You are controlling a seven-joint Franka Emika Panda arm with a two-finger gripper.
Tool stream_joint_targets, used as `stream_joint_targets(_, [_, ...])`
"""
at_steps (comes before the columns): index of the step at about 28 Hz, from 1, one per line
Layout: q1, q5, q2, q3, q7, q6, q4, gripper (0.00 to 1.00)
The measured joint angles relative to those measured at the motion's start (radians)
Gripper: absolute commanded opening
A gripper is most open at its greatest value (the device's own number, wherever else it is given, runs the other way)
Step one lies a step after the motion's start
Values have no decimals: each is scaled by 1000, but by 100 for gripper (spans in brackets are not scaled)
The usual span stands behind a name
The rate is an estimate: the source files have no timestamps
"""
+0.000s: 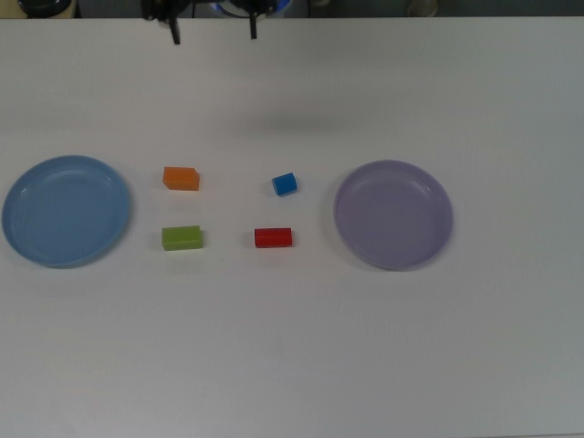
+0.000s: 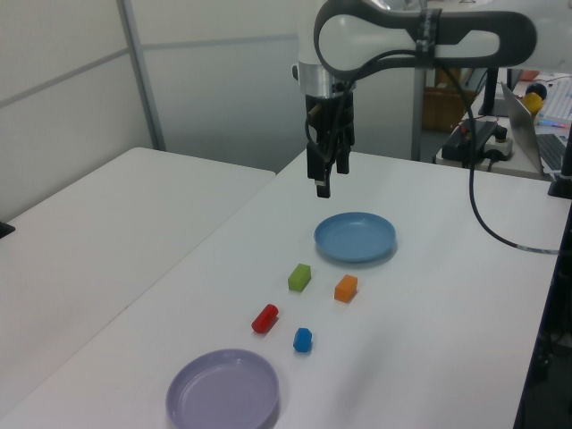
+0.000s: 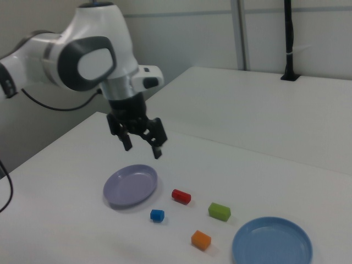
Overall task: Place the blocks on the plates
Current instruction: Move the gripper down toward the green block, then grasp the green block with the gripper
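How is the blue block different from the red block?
The blue block is short and cube-like, while the red block is longer and rectangular. In the top view the blue block sits turned at a slant, while the red block lies straight across. The blue block is nearer the table's far edge in the top view, the red block nearer the camera. Both are small, rest on the white table, and lie near the purple plate, not on it.
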Motion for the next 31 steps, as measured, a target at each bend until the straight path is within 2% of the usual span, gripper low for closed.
stream_joint_targets(5, [-23, 0, 61, -2, -28, 50, -1, 100])
stream_joint_targets(16, [-77, -2, 257, -7, -44, 263, -4, 100])
stream_joint_targets(23, [-90, -50, 362, -7, -86, 343, -5, 100])
stream_joint_targets(31, [-89, -57, 465, -7, -150, 451, -5, 100])
